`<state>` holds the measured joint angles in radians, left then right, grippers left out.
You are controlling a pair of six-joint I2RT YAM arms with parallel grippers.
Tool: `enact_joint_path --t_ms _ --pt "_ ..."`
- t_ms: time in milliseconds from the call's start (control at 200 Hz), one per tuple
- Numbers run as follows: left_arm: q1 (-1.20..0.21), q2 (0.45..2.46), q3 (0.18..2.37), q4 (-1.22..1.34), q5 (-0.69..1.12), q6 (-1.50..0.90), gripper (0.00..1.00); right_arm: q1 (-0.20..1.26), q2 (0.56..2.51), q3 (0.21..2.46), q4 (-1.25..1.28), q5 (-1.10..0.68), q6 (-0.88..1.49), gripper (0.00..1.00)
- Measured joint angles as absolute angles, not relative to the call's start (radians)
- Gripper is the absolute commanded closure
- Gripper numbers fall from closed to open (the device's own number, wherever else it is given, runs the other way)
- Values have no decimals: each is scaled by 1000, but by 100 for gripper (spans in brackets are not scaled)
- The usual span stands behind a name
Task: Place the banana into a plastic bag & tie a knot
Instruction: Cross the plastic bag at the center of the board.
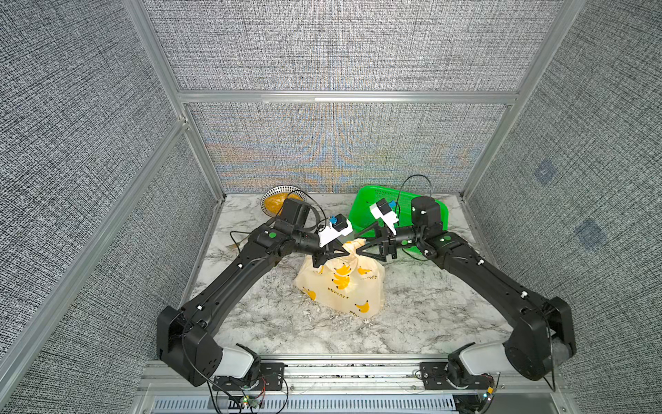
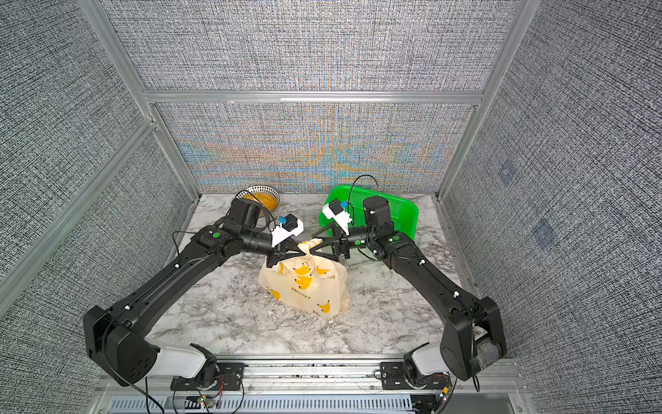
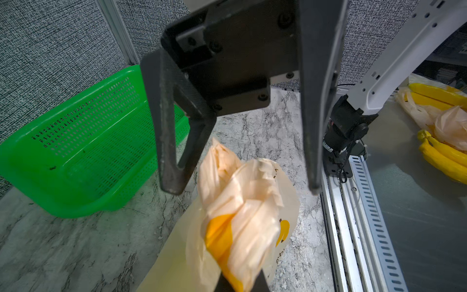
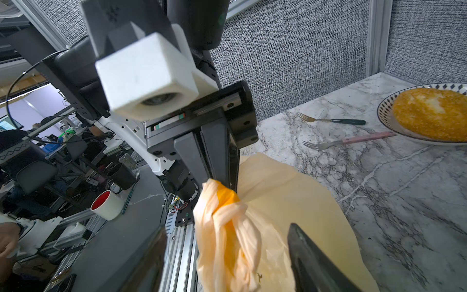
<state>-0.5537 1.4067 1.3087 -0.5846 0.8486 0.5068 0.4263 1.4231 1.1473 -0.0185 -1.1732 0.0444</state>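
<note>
Claws meet over plastic bag (image 1: 344, 292): left claw (image 4: 223, 180) clenched on knot (image 4: 225, 222), right claw (image 3: 242, 188) released, straddling it.

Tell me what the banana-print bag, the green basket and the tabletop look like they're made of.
Plastic bag: thin, soft, translucent cream film, going by its fine crumples and twisted handles. Green basket: rigid moulded plastic, glossy, with rows of punched slots. Tabletop: marble-look grey-veined white surface; real stone or printed laminate, cannot tell.

A green basket (image 1: 360, 214) and a plate (image 1: 283, 187) of yellow cake (image 4: 429, 113) stood at the marble table's (image 1: 268, 322) back edge. A green-handled fork (image 4: 331, 120) and a pink-handled fork (image 4: 348, 140) lay nearby.
</note>
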Motion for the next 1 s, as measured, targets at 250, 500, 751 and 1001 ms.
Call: enact_joint_path --t_ms 250,500,751,1001 --pt "-552 1406 1318 -604 863 521 100 447 1464 1171 23 -1201 51 14" --pt "-547 1415 1339 -637 874 524 100 473 1501 1211 -34 -1218 3 49" --pt "-541 1431 1350 -669 894 527 100 474 1503 1219 -78 -1242 -36 100" --pt "-540 1427 1349 -679 900 531 87 477 1507 1225 -101 -1256 -54 100"
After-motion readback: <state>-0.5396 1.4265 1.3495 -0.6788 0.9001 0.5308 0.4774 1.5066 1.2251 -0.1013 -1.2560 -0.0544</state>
